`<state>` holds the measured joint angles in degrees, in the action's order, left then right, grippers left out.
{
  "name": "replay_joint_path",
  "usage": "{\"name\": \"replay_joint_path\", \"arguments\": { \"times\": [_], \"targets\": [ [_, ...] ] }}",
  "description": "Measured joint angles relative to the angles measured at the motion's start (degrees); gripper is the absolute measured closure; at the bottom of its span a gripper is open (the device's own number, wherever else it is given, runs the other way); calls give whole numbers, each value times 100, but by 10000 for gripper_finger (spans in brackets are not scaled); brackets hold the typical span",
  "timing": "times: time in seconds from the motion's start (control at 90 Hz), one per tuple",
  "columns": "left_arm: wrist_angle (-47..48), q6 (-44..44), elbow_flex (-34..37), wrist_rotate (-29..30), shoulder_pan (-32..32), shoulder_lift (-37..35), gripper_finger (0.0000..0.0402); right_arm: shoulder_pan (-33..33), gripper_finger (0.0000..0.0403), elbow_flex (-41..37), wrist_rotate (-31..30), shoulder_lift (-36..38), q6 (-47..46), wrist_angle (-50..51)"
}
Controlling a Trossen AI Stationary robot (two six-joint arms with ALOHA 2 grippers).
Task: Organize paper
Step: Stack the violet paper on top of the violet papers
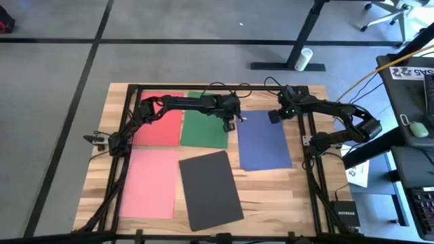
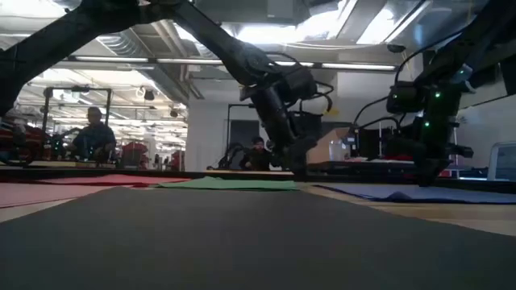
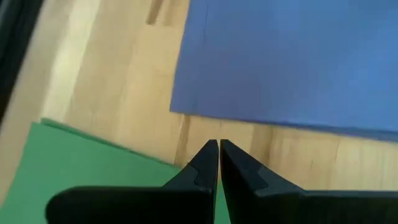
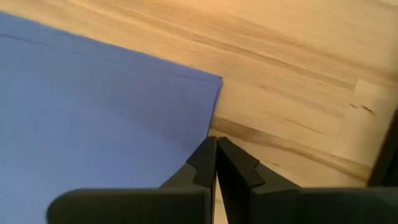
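Thin, limp and flat on the desk [image 1: 271, 186], the paper [image 1: 264, 142] is best pinched at an edge; the left claw [image 3: 218, 155] and right claw [image 4: 215, 152] are seen closed, empty.

Overhead, table-level, 2 close wrist views

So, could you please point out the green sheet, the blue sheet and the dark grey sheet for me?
green sheet [image 1: 204, 129], high view, the sheet's middle.
blue sheet [image 1: 263, 144], high view, the sheet's middle.
dark grey sheet [image 1: 210, 188], high view, the sheet's middle.
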<state>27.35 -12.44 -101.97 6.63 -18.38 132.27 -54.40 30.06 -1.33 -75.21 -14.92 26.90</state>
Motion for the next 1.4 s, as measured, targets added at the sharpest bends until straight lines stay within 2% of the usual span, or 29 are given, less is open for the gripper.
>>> {"name": "replay_joint_path", "arguments": {
  "times": [0.2,0.444,0.633,0.811,0.989,1.4],
  "targets": [
    [221,-73,0,20,206,-203,402,6,403,232,-13,519,29,478],
    [303,61,-2,22,511,-816,402,26,403,707,74,1240,45,1246],
    [262,139,24,15,844,-1108,402,534,403,953,345,1846,193,1853],
    [277,167,31,-6,696,-738,402,1157,403,988,390,2320,47,2031],
    [217,197,42,-56,401,-194,402,1560,403,1002,306,2491,-138,2048],
    [-178,161,37,-187,153,39,402,1656,403,1002,185,2471,-135,1966]
  ]
}}
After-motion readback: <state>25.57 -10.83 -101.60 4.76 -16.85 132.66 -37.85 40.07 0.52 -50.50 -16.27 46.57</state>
